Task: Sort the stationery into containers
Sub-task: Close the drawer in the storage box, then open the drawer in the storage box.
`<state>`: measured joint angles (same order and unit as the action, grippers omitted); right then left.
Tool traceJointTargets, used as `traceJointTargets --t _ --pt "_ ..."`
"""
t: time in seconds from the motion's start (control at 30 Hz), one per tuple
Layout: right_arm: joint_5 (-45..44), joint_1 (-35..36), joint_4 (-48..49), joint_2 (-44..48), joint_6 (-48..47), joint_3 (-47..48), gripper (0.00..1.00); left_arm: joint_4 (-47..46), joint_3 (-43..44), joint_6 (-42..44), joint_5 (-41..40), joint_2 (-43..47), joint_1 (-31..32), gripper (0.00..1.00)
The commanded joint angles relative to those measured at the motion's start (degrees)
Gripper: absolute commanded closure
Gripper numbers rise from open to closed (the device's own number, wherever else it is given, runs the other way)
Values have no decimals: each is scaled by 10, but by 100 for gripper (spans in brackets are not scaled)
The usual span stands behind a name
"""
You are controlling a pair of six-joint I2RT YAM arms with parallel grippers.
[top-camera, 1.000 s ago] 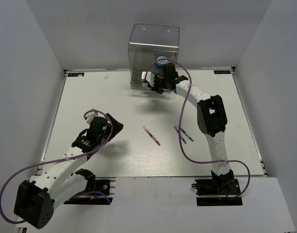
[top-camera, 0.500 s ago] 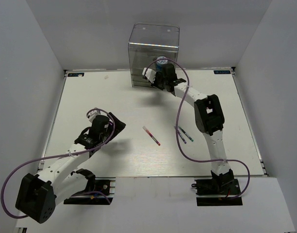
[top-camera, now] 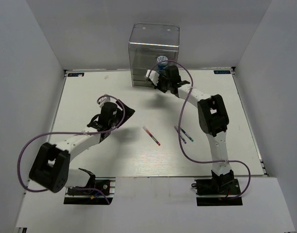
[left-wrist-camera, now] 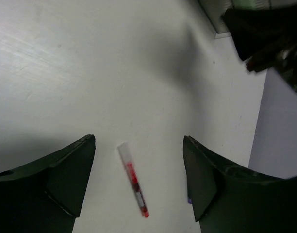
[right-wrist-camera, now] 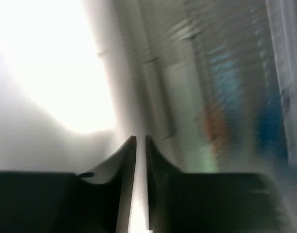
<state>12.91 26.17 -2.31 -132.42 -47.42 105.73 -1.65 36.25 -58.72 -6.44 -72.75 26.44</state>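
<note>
— That clear box at the counter's far edge: why is the right tool up against it?
— Working a drawer, I'd guess; it's nearly closed, gripping nothing I can see
— And the left tool?
— Spread wide, empty, to the left of the red pen lying mid-counter, probably lining up a pick

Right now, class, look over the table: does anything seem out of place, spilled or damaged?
Nothing looks spilled or damaged. Out of place: a red pen lies loose on the table, and two dark pens lie together to its right, all outside the clear box.
</note>
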Motion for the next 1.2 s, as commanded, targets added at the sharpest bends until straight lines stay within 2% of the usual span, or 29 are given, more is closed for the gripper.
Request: traceJointTargets --t 0.0,0.03,0.07,0.1,0.13,0.17,0.2,0.23,0.27,0.3,0.33,0.37,0.43,0.47,0.5,0.6,0.63,0.77,0.87,1.17 --pt "154 -15 -20 111 14 -109 77 -102 58 6 18 -67 -1 19" --pt "157 -12 15 129 35 -135 59 -126 73 6 24 -91 -1 24" --pt "156 -12 48 181 51 -162 34 -134 90 6 31 -115 -1 36" --pt "155 -14 81 196 83 -228 30 -139 128 1 37 -168 -1 41" --pt "152 -16 98 224 114 -246 28 -151 148 -6 50 -194 -1 47" --pt "139 -17 100 245 129 -260 31 -151 168 -6 56 -221 -6 60" --pt "136 -23 100 256 143 -285 37 -159 204 -31 62 -247 -6 64" --pt "136 -28 97 277 182 -311 47 -167 219 -43 70 -272 -6 68" --pt "151 -36 84 289 189 -335 60 -205 230 -53 86 -318 -13 72" --pt "158 -40 80 324 202 -350 90 -235 236 -80 94 -340 -13 76" --pt "164 -45 77 334 202 -376 100 -270 242 -98 99 -361 -13 77" --pt "177 -48 66 346 203 -406 100 -331 242 -117 100 -381 -18 77" --pt "177 -52 67 389 217 -447 100 -388 257 -169 100 -442 -18 74" --pt "177 -58 64 399 226 -456 95 -417 265 -184 100 -461 -23 71" --pt "174 -61 62 424 233 -462 81 -417 291 -197 94 -495 -24 64" --pt "176 -74 50 448 247 -492 76 -400 361 -210 89 -536 -24 57" --pt "175 -75 52 464 249 -504 73 -393 379 -210 89 -562 -24 51" --pt "167 -90 51 477 252 -527 72 -365 470 -215 89 -614 -24 48" --pt "168 -96 51 480 255 -531 72 -348 507 -215 78 -635 -24 46" --pt "174 -114 51 477 256 -529 71 -310 573 -226 62 -686 -24 47"
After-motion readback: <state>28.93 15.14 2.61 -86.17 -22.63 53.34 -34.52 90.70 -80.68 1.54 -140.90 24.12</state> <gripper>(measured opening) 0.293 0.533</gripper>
